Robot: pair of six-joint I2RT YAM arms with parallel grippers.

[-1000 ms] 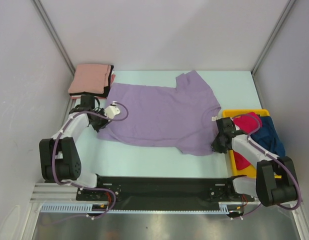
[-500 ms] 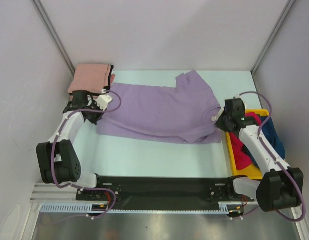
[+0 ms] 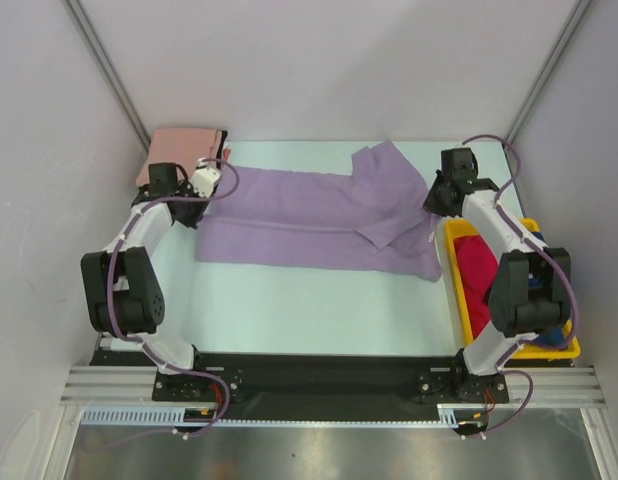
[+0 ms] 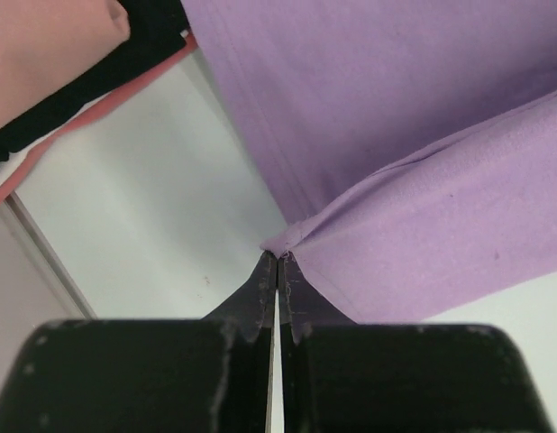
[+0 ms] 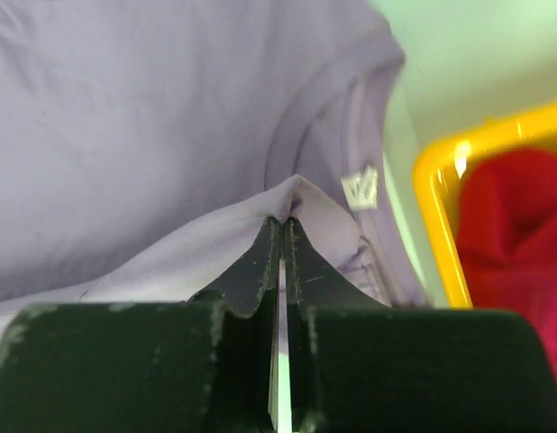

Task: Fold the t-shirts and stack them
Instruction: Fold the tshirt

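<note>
A lavender t-shirt (image 3: 309, 215) lies across the table, its near half folded back over its far half. My left gripper (image 3: 189, 195) is shut on the shirt's left edge (image 4: 283, 242), pinching a corner of cloth. At the right end, my right gripper (image 3: 434, 195) is shut on a pinch of the same shirt (image 5: 292, 194) beside its white label (image 5: 361, 188). A folded salmon pink t-shirt (image 3: 181, 152) tops a stack at the back left, with black cloth (image 4: 107, 68) under it. A red t-shirt (image 3: 479, 268) lies in the bin.
A yellow plastic bin (image 3: 454, 290) stands along the right side, close to my right arm. White walls and metal posts close in the table at the back and both sides. The black base rail (image 3: 319, 375) runs along the near edge.
Both grippers have carried the lavender shirt's near edge away from the arms towards the back, folding it over itself. The right gripper closed on the cloth early in that second.
</note>
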